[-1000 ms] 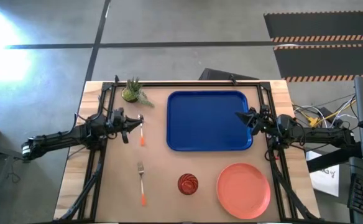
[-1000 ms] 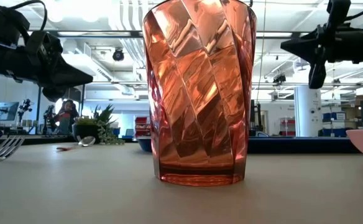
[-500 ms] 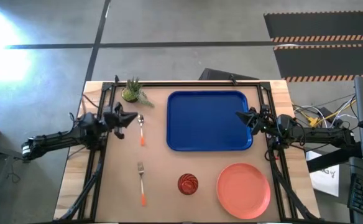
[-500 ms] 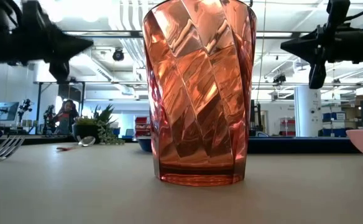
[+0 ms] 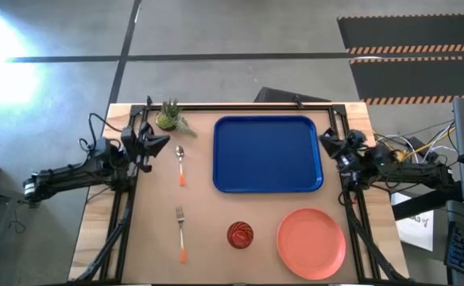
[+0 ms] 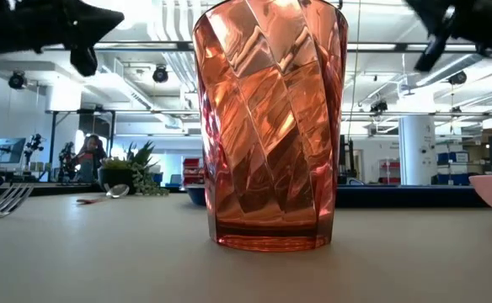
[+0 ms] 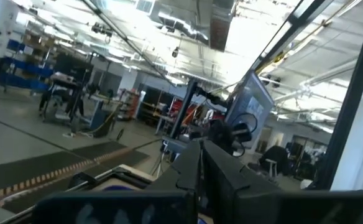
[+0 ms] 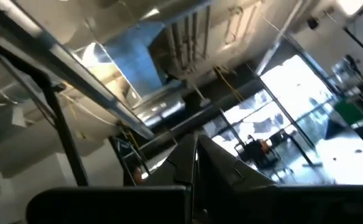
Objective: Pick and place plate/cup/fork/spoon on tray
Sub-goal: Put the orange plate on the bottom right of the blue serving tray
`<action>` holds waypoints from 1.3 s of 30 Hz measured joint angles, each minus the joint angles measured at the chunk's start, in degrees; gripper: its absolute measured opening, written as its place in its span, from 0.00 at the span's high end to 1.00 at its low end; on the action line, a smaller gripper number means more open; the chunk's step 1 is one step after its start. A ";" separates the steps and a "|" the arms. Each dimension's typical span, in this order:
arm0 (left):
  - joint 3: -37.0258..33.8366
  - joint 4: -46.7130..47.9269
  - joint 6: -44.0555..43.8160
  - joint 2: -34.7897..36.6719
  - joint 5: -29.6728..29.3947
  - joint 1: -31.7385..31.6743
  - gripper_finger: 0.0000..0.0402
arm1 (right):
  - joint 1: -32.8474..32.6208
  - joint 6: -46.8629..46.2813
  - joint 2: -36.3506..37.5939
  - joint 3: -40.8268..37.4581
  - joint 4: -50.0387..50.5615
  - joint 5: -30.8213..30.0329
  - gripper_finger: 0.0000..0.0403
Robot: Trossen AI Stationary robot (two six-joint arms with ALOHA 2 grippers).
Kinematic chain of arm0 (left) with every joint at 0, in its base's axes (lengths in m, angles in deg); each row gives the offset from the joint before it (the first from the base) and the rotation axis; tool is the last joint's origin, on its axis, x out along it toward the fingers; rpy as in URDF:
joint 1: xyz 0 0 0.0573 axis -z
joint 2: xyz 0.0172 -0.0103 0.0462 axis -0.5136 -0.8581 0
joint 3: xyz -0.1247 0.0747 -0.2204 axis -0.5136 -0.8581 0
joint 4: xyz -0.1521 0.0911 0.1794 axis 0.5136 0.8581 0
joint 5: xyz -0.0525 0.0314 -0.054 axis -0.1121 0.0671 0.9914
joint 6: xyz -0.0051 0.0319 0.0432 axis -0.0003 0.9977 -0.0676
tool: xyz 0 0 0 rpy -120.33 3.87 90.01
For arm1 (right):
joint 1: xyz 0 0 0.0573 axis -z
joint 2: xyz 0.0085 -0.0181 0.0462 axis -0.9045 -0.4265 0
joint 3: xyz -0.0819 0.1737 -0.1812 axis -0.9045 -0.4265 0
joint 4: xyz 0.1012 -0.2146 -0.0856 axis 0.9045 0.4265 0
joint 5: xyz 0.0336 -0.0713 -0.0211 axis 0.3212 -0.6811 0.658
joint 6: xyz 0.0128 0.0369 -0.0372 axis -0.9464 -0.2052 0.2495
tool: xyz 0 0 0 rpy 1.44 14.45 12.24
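Spoon [image 5: 180,163] seen lying on worktop [image 5: 216,238] just beside left hand [image 5: 156,144], on tray [image 5: 266,154] side of it, long axis running along tray's left rim. Left hand's fingers held together, nothing gripped. Right hand [image 5: 329,143] rising at tray's right edge, fingers together. Left arm judged nearer to spoon and fork [image 5: 181,232].

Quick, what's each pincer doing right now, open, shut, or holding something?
Left pincer: shut, holding nothing, raised near the spoon.
Right pincer: shut, holding nothing, at the tray's right edge.
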 joint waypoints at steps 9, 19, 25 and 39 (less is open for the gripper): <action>15.30 6.24 5.25 -12.19 5.62 0.07 0.78 | 0.00 9.64 -9.62 29.45 36.23 0.85 0.96; 26.93 23.76 7.00 -21.73 9.23 0.02 0.57 | 0.00 16.28 -32.26 65.16 74.93 -0.09 0.74; 27.25 23.79 7.02 -22.70 12.20 0.05 0.57 | 0.02 15.18 -44.54 80.16 94.70 -1.01 0.65; 27.04 25.18 7.06 -19.17 12.25 0.02 0.57 | -1.20 -2.85 -62.62 89.04 134.92 -0.01 0.67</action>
